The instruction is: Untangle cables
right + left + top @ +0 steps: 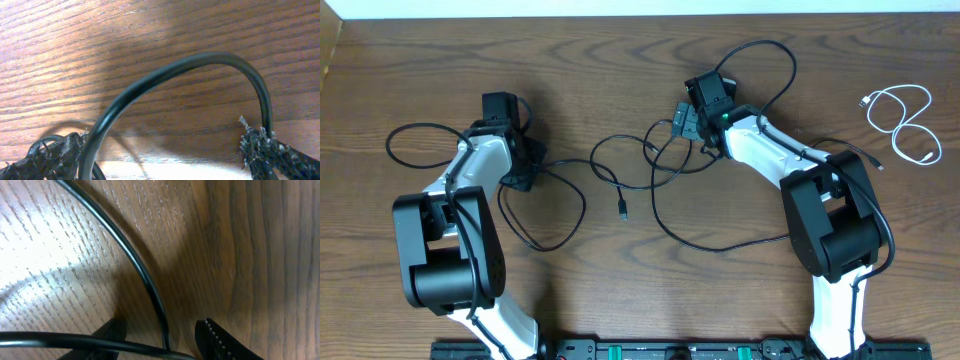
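A black cable [556, 243] loops round my left gripper [523, 172] on the wooden table. A second black cable [710, 243] tangles in the middle under my right gripper [686, 126], and its plug end [623, 210] lies loose. The white cable [903, 120] lies coiled apart at the far right. In the left wrist view my left gripper [165, 337] is open low over the table with a black cable [135, 260] running between its fingers. In the right wrist view my right gripper [160, 155] is open wide, with an arch of black cable [165, 72] between the fingers.
The thicker black cords run along both arms to their bases [650, 350] at the front edge. The table's back edge [640, 18] is close behind the right gripper.
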Tool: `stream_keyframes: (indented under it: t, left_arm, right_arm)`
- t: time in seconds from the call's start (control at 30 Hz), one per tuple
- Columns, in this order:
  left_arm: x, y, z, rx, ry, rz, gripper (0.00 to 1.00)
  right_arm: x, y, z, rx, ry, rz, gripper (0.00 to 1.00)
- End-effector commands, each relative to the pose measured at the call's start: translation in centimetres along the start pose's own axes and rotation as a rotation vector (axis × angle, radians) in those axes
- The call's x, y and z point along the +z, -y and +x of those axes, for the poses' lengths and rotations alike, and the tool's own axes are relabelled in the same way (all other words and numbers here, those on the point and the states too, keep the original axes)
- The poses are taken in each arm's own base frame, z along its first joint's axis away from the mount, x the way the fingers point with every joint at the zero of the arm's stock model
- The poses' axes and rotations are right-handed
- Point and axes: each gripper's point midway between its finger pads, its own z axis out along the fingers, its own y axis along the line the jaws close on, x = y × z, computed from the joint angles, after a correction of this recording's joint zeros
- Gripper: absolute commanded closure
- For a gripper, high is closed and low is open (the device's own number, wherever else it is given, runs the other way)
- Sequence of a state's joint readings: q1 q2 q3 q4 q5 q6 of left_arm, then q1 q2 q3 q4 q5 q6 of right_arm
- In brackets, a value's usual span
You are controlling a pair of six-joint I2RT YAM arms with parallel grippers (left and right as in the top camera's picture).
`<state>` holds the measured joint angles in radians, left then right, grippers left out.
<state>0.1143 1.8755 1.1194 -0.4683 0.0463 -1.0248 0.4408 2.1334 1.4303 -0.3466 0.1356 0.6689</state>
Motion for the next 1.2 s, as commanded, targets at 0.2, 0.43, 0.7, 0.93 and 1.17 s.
stream_keyframes:
  t: [0.2, 0.43, 0.7, 0.93, 1.17]
  left_arm:
    - [0.8, -2.4, 0.6, -0.005, 0.012, -0.064, 0.71]
    - [1.0, -3.0, 0.4, -0.003, 0.028, -0.084, 0.79]
    - [0.9, -3.1, 0.3, 0.008, 0.033, -0.091, 0.92]
    - [0.8, -3.7, -1.0, 0.091, 0.103, -0.133, 0.92]
    - [0.8, -3.7, -1.0, 0.096, 0.103, -0.133, 0.44]
  right_arm:
    - [1.5, 1.3, 2.1, -0.001, -0.057, 0.037, 0.01]
    - [1.5, 1.3, 2.1, -0.001, -0.057, 0.037, 0.01]
    - [1.5, 1.3, 2.1, -0.001, -0.057, 0.037, 0.01]
    - [1.5, 1.3, 2.1, -0.001, -0.06, 0.034, 0.01]
    - [1.5, 1.2, 2.2, -0.002, -0.062, 0.031, 0.01]
